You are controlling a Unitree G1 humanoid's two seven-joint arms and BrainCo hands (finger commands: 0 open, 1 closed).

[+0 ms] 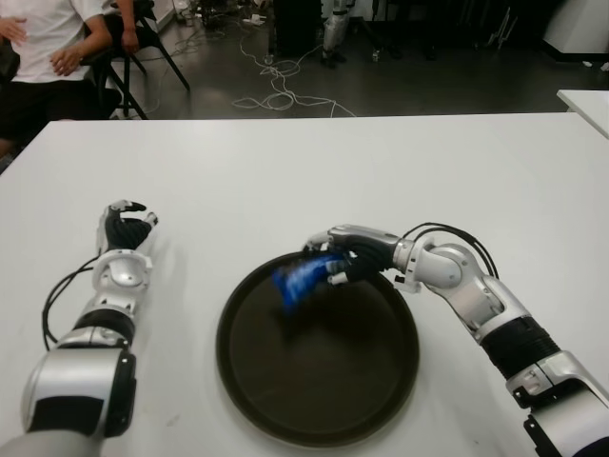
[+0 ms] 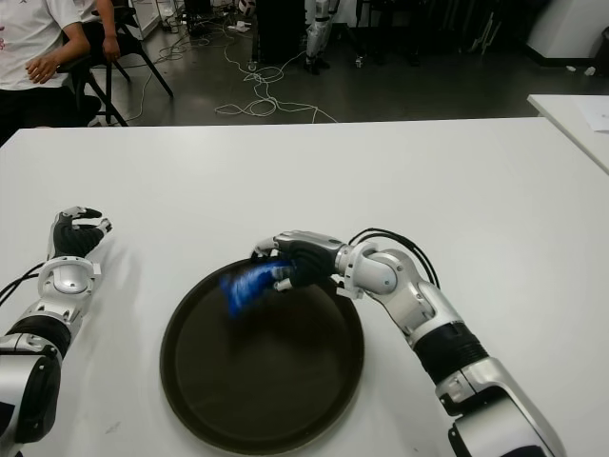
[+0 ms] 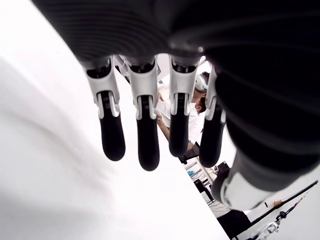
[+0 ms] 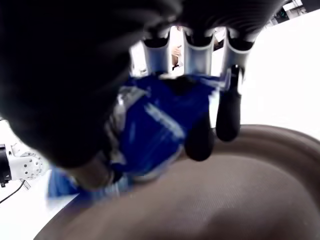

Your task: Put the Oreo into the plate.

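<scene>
At the far left of the white desk [image 1: 285, 171], my left robot hand [image 1: 126, 228] shows idle well apart from the plate, its fingers [image 3: 141, 125] hanging relaxed and empty in its wrist view. Moving right, one dark round plate [image 1: 257, 400] sits on the desk before me, and over its far rim my right robot hand [image 1: 344, 262] reaches in from the right, fingers closed around one blue Oreo pack [image 1: 299, 279]. The pack hangs from the fingertips above the plate's inner floor, not yet resting on it as far as I can judge; the right wrist view shows the wrapper [image 4: 155, 130] pinched between thumb and fingers with the dark plate surface below. I judge the pack light and its foil wrapper soft, crinkly and a little slick, while the biscuits inside would crack under a hard squeeze, so a gentle pinch across the flat sides near the middle seems the safest hold, and a low release should keep it from skidding on the smooth plate. By my count: one pack, one plate, two robot hands. Beyond the desk, at upper left, a seated person [image 1: 43, 48] in a white shirt is partly in view, with loose cables [image 1: 281, 90] on the floor.
</scene>
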